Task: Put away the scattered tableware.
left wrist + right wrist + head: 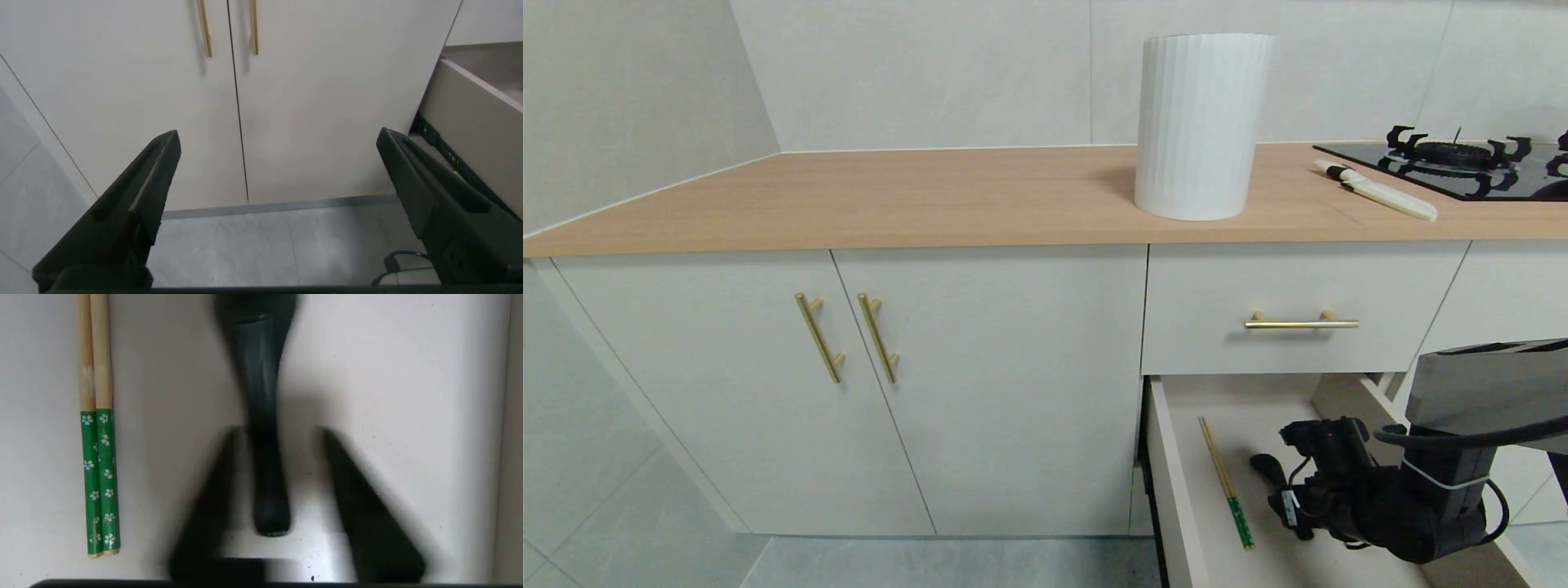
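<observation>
A black spoon (1266, 467) lies in the open lower drawer (1170, 482), to the right of a pair of wooden chopsticks (1225, 483) with green flowered ends. My right gripper (1290, 500) hangs low inside the drawer over the spoon's handle. In the right wrist view its fingers (214, 506) straddle the spoon (260, 392) with a gap on each side, so the gripper (282, 441) is open; the chopsticks (96, 457) lie beside it. A white knife (1382, 193) rests on the counter near the stove. My left gripper (278, 143) is open and holds nothing, low in front of the cabinet doors.
A tall white ribbed container (1201, 122) stands on the wooden counter (890, 196). A black gas stove (1462, 163) is at the far right. A closed drawer with a brass handle (1301, 323) sits above the open one. Two cabinet doors (849, 343) are shut.
</observation>
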`<state>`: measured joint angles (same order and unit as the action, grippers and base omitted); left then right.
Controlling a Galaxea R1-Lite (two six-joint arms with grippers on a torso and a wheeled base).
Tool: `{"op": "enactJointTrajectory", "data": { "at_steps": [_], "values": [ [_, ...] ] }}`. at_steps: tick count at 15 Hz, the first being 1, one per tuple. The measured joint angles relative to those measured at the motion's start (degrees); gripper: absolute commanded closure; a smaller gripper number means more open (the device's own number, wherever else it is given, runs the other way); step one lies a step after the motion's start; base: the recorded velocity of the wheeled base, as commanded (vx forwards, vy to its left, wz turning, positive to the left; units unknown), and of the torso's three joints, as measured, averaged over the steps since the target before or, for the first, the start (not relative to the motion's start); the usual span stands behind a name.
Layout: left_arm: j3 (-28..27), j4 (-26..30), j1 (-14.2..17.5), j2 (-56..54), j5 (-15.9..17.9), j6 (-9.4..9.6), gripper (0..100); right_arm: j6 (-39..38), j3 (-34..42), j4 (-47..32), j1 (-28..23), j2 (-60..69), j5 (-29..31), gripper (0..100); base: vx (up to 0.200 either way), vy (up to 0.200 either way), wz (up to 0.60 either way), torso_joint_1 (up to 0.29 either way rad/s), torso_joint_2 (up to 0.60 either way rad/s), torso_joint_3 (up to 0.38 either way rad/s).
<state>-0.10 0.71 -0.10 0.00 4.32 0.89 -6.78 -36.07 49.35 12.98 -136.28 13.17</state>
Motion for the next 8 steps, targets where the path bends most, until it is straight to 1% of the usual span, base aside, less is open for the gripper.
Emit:
{"op": "enactJointTrajectory", "data": {
  "at_steps": [8],
  "values": [
    [0.0, 0.0, 0.0, 0.0, 0.0, 0.04, 0, 0.0, 0.9, -0.5, 0.1, 1.9, 0.0, 0, 0.0, 0.0, 0.0, 0.0, 0.0, 0.0]
  ]
}}
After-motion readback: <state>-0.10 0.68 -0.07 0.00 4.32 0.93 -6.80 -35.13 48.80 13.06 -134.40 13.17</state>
